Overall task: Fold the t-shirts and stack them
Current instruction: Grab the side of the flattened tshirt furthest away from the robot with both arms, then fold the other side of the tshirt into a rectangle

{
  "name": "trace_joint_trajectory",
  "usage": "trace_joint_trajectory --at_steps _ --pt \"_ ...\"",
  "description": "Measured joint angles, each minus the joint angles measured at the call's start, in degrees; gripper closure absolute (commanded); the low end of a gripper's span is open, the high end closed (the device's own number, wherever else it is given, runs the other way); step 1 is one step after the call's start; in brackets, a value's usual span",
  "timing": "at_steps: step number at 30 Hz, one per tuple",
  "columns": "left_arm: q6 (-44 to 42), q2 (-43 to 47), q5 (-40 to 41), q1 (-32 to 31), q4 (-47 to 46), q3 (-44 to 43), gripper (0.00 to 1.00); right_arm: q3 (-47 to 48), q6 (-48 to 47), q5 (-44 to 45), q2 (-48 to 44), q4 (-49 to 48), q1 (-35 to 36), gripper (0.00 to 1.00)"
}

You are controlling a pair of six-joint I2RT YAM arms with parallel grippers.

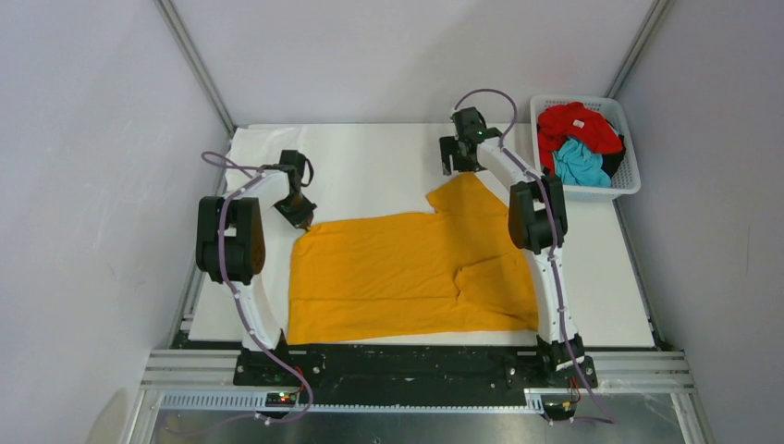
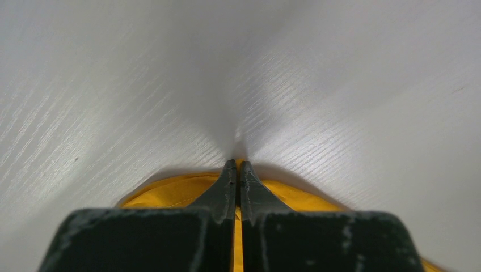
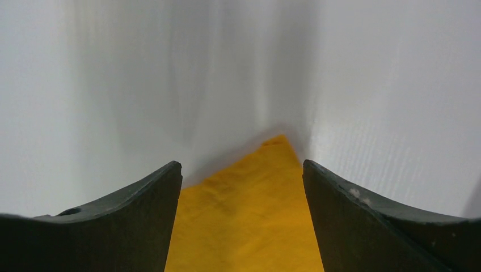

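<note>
Top external view: the mustard-orange t-shirt (image 1: 407,273) lies spread flat on the bench (image 1: 370,153), between the two arms and toward the near edge.

1. Orientation. The long axis of the t-shirt runs left to right across the bench. The hem end appears to lie to the left and the shoulder end to the right. The collar cannot be made out. One sleeve (image 1: 462,194) juts toward the far edge.

2. Left jaws. They are fully closed on the far-left corner of the t-shirt. The left wrist view shows a thin strip of orange cloth (image 2: 170,195) pinched between the closed tips, which sit low against the bench. This grip probably serves to control the hem corner for a fold.

3. Right jaws. They are spread wide and hold nothing. In the right wrist view the pointed sleeve tip (image 3: 278,141) lies between and beyond them. They look lined up to take the sleeve, so that both far corners can be lifted together.

4. Remaining stock. A red t-shirt (image 1: 578,125) and a turquoise t-shirt (image 1: 582,165) sit bunched in the white basket (image 1: 630,185) at the far right, not yet folded.
</note>
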State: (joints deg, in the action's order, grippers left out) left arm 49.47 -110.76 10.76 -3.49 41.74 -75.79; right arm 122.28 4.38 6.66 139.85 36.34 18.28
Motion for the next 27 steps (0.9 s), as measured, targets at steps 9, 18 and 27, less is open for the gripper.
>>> trace_joint_trajectory --at_steps 9,18,27 --pt "0.0 0.0 0.0 0.0 0.2 -0.2 1.0 -0.1 2.8 0.0 0.2 2.8 -1.2 0.43" --pt "0.0 0.0 0.2 0.0 0.4 -0.2 1.0 -1.7 5.1 0.6 0.2 2.3 -0.9 0.7" --pt "0.0 0.3 0.6 -0.1 0.5 -0.2 1.0 -1.7 6.2 1.5 0.2 1.9 -0.7 1.0"
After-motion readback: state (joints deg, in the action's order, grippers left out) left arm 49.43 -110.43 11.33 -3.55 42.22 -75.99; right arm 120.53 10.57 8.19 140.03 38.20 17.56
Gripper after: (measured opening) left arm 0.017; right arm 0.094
